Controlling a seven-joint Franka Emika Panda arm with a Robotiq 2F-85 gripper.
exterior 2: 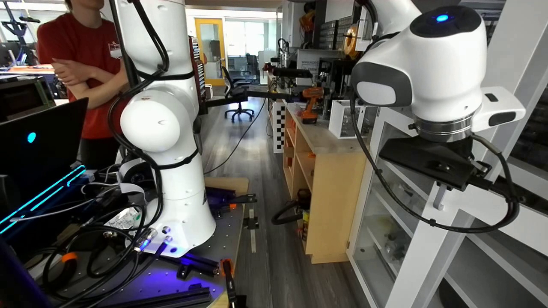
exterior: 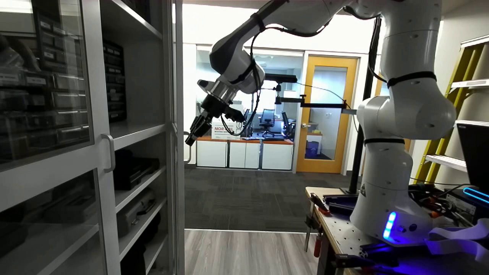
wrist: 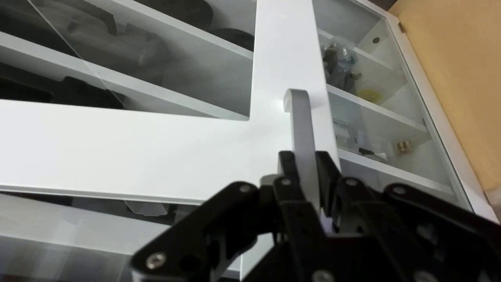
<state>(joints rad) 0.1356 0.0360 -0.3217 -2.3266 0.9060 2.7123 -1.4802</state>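
Our gripper (wrist: 305,160) is closed around a grey handle (wrist: 300,121), one black finger on each side of its bar. We see the handle fixed to the white frame (wrist: 287,47) of a glass-fronted cabinet (wrist: 129,149). Behind the glass left of it in the wrist view lie dark things (wrist: 90,92) too murky to name; on shelves to its right sit clear bags (wrist: 339,64) and a small brass-coloured piece (wrist: 403,147). In an exterior view, the cabinet's uncovered shelves bear small-drawer units (exterior: 114,80), a black device (exterior: 131,172) and, lower, a grey case (exterior: 131,217). In an exterior view, the arm's white wrist (exterior 2: 445,72) and a black bracket (exterior 2: 428,158) block most of our sight of the gripper, and a black cable (exterior 2: 464,230) loops across the cabinet's front. Just beside the cabinet we have a wooden counter (exterior 2: 334,209), with an orange drill (exterior 2: 311,102) and a white box (exterior 2: 336,117) on top. Well apart from the cabinet, the arm's base (exterior 2: 180,226) stands on a workbench (exterior: 342,229) with a clamp (exterior 2: 229,278) at its edge. Past the bench, a person (exterior 2: 90,51) in red stands with crossed arms. Farther off, we make out an office chair (exterior 2: 235,94), low white cupboards (exterior: 244,154) and a wooden door (exterior: 305,99).
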